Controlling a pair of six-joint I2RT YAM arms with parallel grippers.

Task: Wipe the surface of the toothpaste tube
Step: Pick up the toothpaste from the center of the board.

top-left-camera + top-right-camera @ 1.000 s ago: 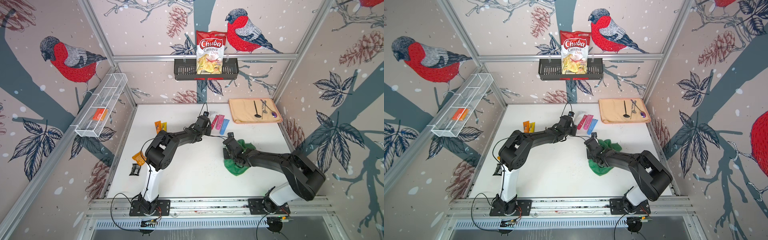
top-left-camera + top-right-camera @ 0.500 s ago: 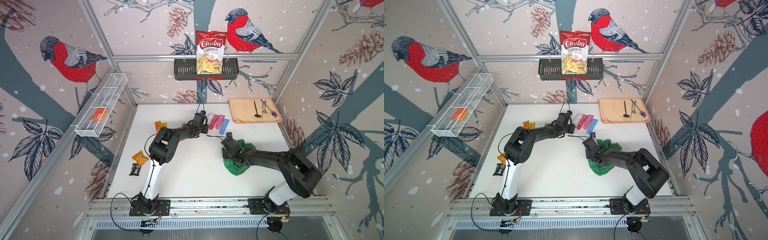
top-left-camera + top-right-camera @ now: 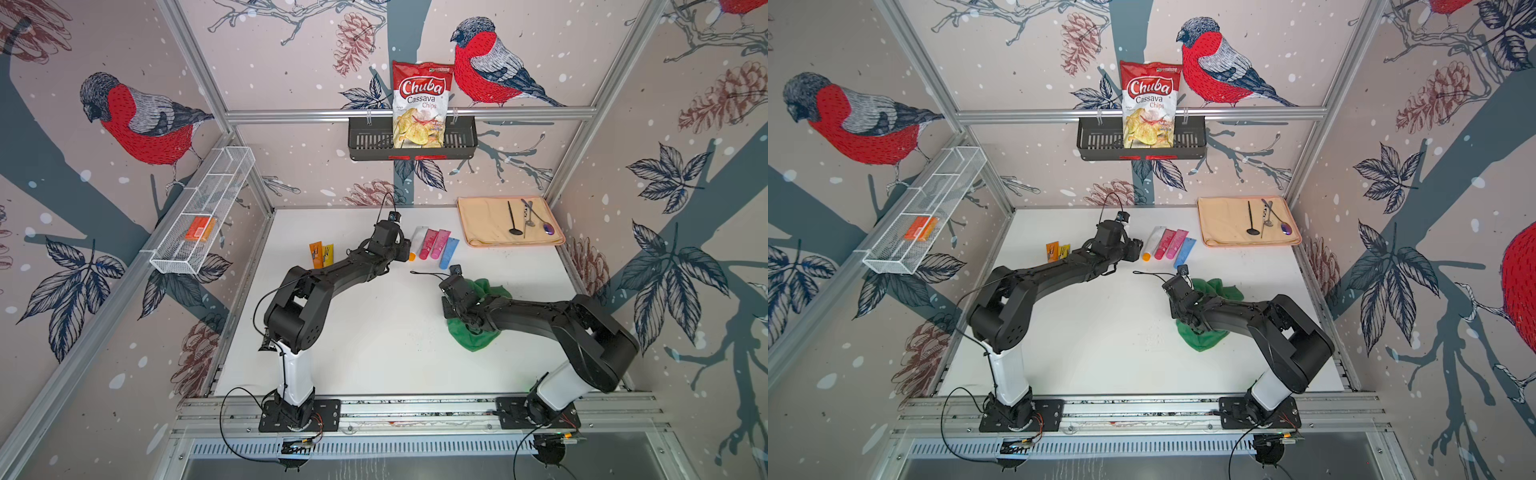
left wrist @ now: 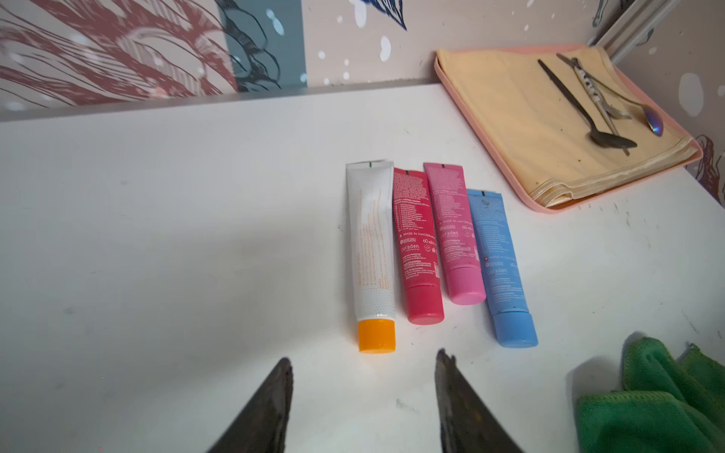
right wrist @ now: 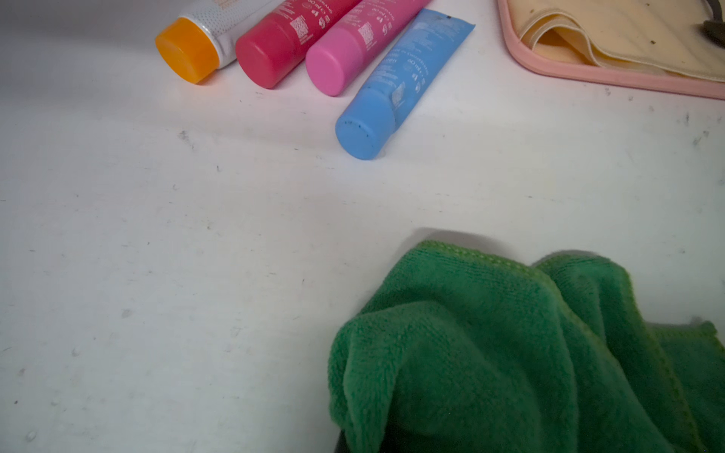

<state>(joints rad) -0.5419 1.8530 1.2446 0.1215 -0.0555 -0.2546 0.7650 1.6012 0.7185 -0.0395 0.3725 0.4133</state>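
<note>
Left gripper [image 4: 365, 359]: fingers parted, empty, just short of the orange cap of the white toothpaste tube [image 4: 372, 243]. The tube lies flat on the table [image 4: 157, 235], beside a red tube [image 4: 418, 251]. Right gripper [image 3: 459, 297]: closed, green cloth [image 5: 510, 353] bunched in it.

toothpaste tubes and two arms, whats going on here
Two robot arms are set to wipe a toothpaste tube. The right end effector is shut on a green cloth, held short of the four tubes lying side by side on the table. The left end effector is open near the orange cap of the white tube, holding nothing. No tube is being wiped yet.
</note>
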